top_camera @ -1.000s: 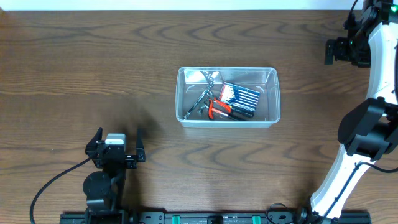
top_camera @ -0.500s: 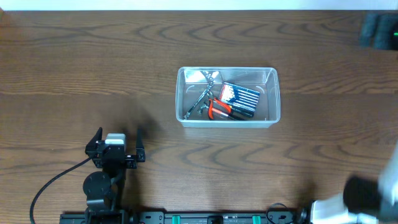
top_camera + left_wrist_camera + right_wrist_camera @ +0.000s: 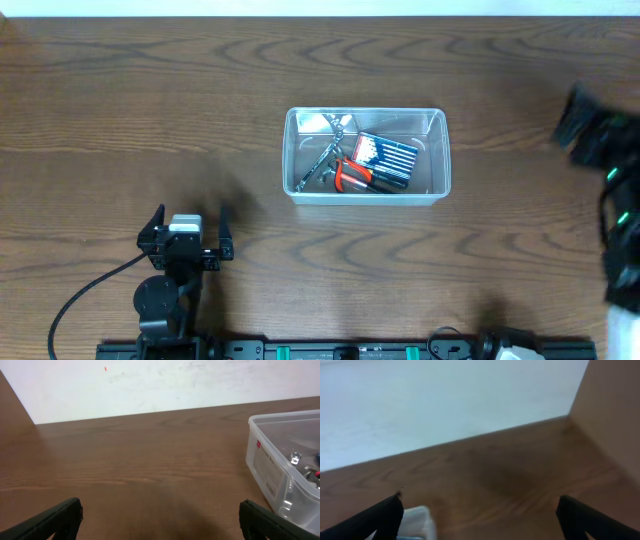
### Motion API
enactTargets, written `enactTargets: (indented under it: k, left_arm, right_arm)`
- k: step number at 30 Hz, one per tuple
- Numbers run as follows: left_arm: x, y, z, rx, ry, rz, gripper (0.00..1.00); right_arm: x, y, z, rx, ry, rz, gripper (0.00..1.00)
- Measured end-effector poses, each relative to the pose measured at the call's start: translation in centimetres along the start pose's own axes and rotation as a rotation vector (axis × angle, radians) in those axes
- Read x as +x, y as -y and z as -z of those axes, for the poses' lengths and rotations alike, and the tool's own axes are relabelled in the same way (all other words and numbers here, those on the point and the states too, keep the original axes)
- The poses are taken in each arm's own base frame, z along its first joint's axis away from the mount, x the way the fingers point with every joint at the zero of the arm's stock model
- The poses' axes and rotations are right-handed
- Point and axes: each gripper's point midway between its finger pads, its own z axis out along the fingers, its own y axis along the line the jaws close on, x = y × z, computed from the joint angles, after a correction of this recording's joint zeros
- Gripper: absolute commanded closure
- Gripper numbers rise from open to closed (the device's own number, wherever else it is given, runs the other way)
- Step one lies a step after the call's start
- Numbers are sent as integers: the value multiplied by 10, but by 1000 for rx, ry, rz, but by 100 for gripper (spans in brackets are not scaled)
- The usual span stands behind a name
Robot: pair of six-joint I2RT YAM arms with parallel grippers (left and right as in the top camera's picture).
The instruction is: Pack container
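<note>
The clear plastic container (image 3: 297, 150) stands at the table's middle. It holds a blue screwdriver-set case (image 3: 385, 160), red-handled pliers (image 3: 350, 176) and metal tools (image 3: 325, 155). My left gripper (image 3: 190, 228) rests open and empty at the near left, well apart from the container, which shows at the right of the left wrist view (image 3: 270, 460). My right gripper (image 3: 585, 125) is blurred at the far right edge, open and empty. A corner of the container (image 3: 417, 519) shows low in the right wrist view.
The wooden table (image 3: 150, 100) fills the overhead view. A white wall (image 3: 150, 385) stands behind the far edge. A black cable (image 3: 85, 295) runs from the left gripper.
My right arm has swung fast, from the far right corner down toward the near right, and shows blurred now. The left arm and the container have not moved.
</note>
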Motion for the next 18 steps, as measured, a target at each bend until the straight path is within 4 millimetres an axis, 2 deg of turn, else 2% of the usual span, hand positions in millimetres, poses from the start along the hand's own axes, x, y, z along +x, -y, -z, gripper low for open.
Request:
enactTargets:
  k: [2,6,8,10,14,18]
  left_arm:
    - [0,0,0,0,1,0,2]
    - [0,0,0,0,1,0,2]
    - [0,0,0,0,1,0,2]
    - [0,0,0,0,1,0,2]
    - [0,0,0,0,0,0,2]
    - [0,0,0,0,0,0,2]
  right_arm:
    - [14,-1,8,-19,47,-40,1]
    - [23,-7,28,-88,250,-67,1]
    - [39,-9,32,-122,323,-56,1]
    - [60,-9,27,-137,347,-41,2]
    - [116,-5,8,-146,303,-17,1]
    - [141,-7,-1,-169,310,-8,1]
